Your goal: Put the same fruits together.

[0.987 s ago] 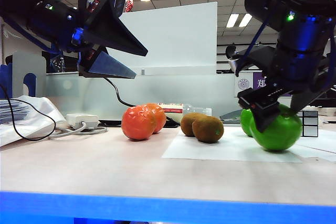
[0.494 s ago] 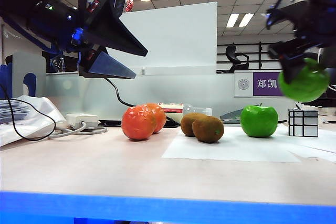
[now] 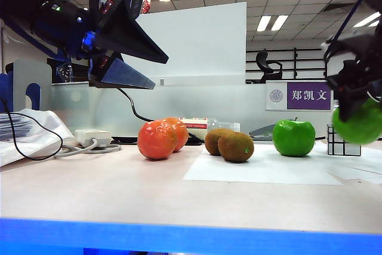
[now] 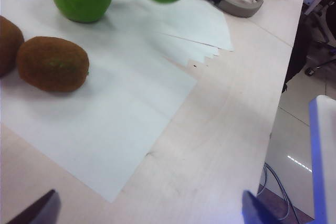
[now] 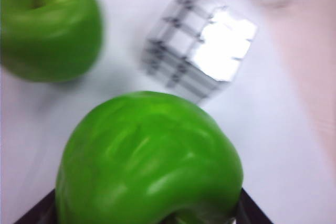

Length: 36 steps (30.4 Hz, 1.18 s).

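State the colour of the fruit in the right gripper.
Bright green: an apple, clearest in the right wrist view.

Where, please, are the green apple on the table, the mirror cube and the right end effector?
green apple on the table [image 3: 293, 138]: exterior view, front face.
mirror cube [image 5: 202, 43]: right wrist view, top face.
right end effector [image 3: 358, 114]: exterior view, shut on the other apple.

Glossy apples [image 3: 293, 138], fuzzy kiwis [image 3: 236, 147], seemingly mirrored cube [image 5: 202, 43]
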Available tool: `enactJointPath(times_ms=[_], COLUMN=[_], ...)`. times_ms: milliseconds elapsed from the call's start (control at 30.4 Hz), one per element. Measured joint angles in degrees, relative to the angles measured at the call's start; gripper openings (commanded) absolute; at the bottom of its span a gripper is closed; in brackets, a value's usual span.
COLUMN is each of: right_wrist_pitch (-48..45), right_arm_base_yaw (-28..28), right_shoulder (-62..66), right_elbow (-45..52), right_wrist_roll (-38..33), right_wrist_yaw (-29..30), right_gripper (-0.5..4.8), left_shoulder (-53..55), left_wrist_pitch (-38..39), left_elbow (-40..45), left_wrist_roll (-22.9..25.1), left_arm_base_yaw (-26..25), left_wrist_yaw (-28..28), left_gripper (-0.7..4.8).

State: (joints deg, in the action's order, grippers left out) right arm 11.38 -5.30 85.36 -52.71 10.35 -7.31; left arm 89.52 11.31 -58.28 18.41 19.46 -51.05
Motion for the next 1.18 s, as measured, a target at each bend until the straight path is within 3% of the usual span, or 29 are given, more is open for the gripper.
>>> enactJointPath(times_ms=[132, 1053, 1185], right_wrist_pitch=[-0.11, -4.37, -4.46], right_arm_base_yaw=[-0.48, -2.32, -2.69], right_shoulder=[2.08, 5.75, 5.77], right_elbow=[0.04, -0.17, -0.17], right_wrist_roll=[-0.22, -0.92, -1.07], right_wrist_yaw=[3.91, 7.37, 7.34], right_gripper=[-0.06, -0.03, 0.78], left_shoulder=[0.0, 0.0, 0.0], left_wrist_pitch=[-0.33, -2.99, -2.99], left_elbow=[0.0, 0.0, 0.0], left_wrist_roll=[0.0, 0.0, 0.0], left_arm_base_yaw=[0.02, -0.02, -0.02], left_wrist_yaw=[0.02, 0.11, 0.11], left_gripper=[4.79, 4.79, 4.79])
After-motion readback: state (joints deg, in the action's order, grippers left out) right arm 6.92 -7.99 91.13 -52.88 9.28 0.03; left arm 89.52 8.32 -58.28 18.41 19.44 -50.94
